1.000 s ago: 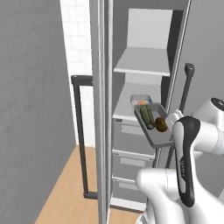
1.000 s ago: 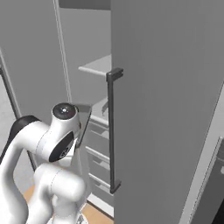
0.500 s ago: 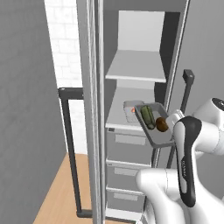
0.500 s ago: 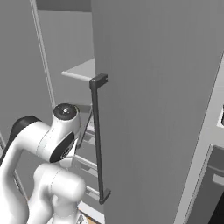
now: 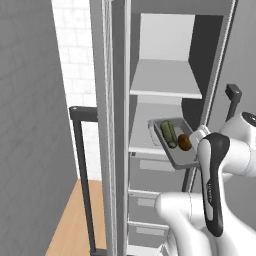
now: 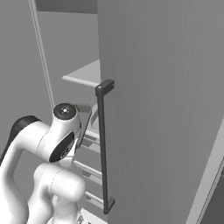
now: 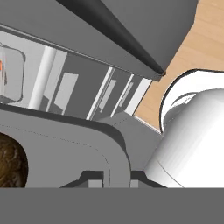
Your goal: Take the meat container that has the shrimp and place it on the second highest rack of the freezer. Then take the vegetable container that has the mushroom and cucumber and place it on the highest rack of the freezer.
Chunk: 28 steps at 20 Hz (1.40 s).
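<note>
In the hand view the tool point(image 7: 110, 178) sits pressed together on the rim of the vegetable container point(image 7: 83, 144), whose pale grey corner curves just above the finger tips, and the brown mushroom point(image 7: 11, 164) lies inside it at the left edge. In the left base view the white arm point(image 5: 220, 170) rises at the lower right and holds that tray up in front of the open freezer point(image 5: 165, 90), tilted, with the dark green cucumber point(image 5: 168, 134) and the mushroom side by side in it. The tray hangs at about the level of the lower shelf point(image 5: 142, 135), its far end over that shelf's front right part, and below the highest rack point(image 5: 165, 80). Grey drawers point(image 5: 150, 172) stack under the lower shelf. Farther in the hand view, at the upper left, a bit of the orange shrimp point(image 7: 1, 66) shows in the meat container point(image 7: 11, 76), which rests inside the freezer. In the right base view the freezer door's long black handle point(image 6: 104, 144) stands just beside the arm.
</note>
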### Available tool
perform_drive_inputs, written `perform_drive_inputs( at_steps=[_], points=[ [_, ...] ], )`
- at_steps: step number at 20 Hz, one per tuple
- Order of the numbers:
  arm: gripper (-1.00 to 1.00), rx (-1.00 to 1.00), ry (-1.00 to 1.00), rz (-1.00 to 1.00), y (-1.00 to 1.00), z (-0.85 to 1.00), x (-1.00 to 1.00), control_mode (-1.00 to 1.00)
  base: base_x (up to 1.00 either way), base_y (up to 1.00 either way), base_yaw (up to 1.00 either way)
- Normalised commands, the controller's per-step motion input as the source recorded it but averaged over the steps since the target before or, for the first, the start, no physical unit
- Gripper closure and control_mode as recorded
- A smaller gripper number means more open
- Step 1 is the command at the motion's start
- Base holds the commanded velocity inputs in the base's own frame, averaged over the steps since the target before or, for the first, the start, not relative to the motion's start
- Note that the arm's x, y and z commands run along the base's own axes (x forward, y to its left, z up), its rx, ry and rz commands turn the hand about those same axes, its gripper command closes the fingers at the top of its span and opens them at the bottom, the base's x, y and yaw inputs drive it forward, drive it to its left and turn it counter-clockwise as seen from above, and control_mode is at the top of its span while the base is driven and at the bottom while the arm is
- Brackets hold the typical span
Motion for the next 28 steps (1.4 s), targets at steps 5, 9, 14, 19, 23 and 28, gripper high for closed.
perform_drive_inputs(
  at_steps=[5,9,14,19,23,28],
  points=[
    [1.00,0.00,-0.01,-0.04,0.02,0.37,0.00,-1.00,0.03,0.08,-0.03],
    [1.00,-0.03,-0.11,-0.12,0.01,0.95,0.04,-1.00,0.00,0.00,0.00],
    [1.00,-0.02,-0.09,-0.15,0.00,1.00,0.04,-1.00,0.00,0.00,0.00],
    [1.00,0.00,-0.10,-0.13,-0.01,0.57,0.13,-1.00,0.00,0.00,0.00],
    [1.00,0.00,-0.16,-0.08,-0.04,0.06,0.37,-1.00,0.00,0.00,0.00],
    [1.00,0.00,-0.14,-0.04,0.00,0.02,0.46,-1.00,0.00,0.00,0.00]
  ],
)
